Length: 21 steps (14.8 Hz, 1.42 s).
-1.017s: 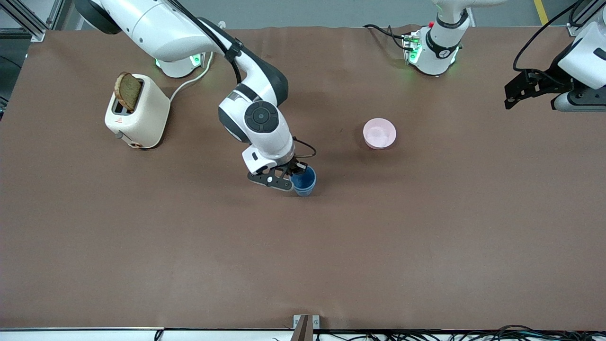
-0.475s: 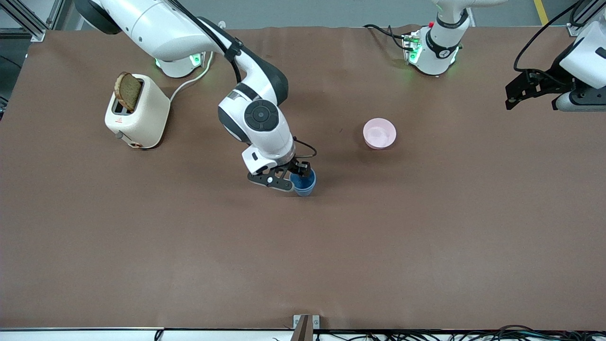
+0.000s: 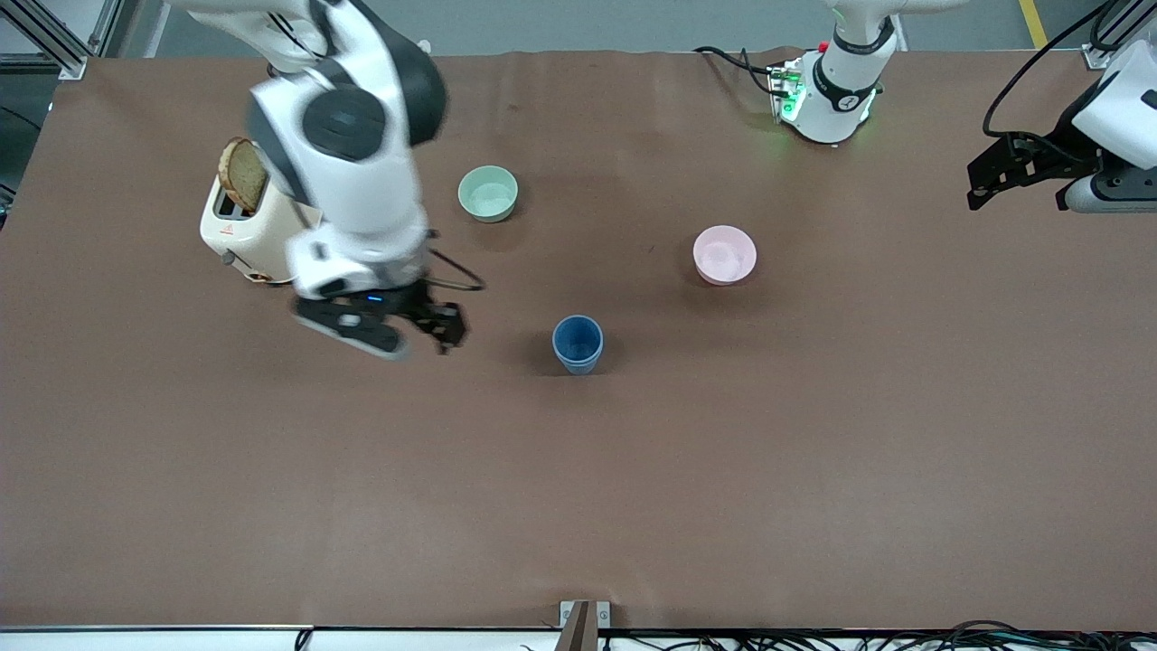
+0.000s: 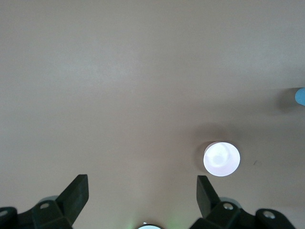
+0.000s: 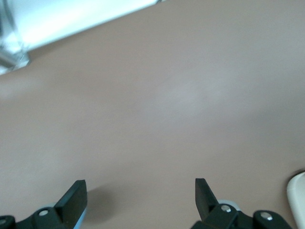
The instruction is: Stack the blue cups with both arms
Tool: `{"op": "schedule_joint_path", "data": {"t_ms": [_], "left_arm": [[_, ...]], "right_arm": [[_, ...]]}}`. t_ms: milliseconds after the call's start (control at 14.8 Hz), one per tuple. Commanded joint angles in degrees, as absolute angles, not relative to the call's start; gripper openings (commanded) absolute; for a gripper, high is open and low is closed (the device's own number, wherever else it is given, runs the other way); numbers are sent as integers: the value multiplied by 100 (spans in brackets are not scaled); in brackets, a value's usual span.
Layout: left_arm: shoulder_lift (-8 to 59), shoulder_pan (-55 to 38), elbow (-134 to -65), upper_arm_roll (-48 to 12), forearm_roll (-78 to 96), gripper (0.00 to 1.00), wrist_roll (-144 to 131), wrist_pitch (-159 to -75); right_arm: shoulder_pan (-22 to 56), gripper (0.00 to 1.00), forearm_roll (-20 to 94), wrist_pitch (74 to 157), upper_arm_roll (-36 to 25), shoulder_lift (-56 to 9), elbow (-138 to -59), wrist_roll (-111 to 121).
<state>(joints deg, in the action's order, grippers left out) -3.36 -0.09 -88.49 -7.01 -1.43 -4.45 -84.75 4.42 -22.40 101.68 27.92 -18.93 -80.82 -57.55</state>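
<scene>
The blue cups (image 3: 578, 344) stand upright mid-table as one blue shape with a second rim showing below the top one, as if nested. My right gripper (image 3: 443, 327) is open and empty over bare table, beside the cups toward the right arm's end. In the right wrist view the right gripper (image 5: 140, 193) has its fingers wide apart over bare table, with a blue sliver (image 5: 82, 220) by one finger. My left gripper (image 3: 981, 185) waits open and empty, high over the left arm's end. The left wrist view shows it (image 4: 141, 191) open, with a cup edge (image 4: 300, 95) far off.
A pink bowl (image 3: 724, 254) sits farther from the camera than the cups, toward the left arm's end; it also shows in the left wrist view (image 4: 221, 158). A pale green bowl (image 3: 488, 193) sits farther back. A cream toaster (image 3: 262, 226) holding bread stands at the right arm's end.
My right gripper let go of the blue cups and swung away toward the right arm's end, uncovering the pale green bowl. The cups stayed in place. The left arm barely moved.
</scene>
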Motion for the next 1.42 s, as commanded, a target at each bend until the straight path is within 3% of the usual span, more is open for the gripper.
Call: {"op": "schedule_joint_path", "data": {"t_ms": [0, 339, 746, 1356], "left_arm": [[-237, 0, -8614, -686, -62, 100, -378, -8473], [-237, -9, -8604, -686, -105, 100, -396, -8473], [-237, 0, -8604, -686, -79, 100, -396, -8438], [-237, -9, -8613, -686, -53, 100, -431, -8420]], "right_arm": [[106, 100, -2041, 9933, 2446, -1381, -8359, -5083], [141, 100, -714, 9405, 627, -590, -8402, -2552], [158, 100, -9, 8386, -534, 96, -8429, -909], [79, 100, -35, 8341, -554, -44, -8051, -195]]}}
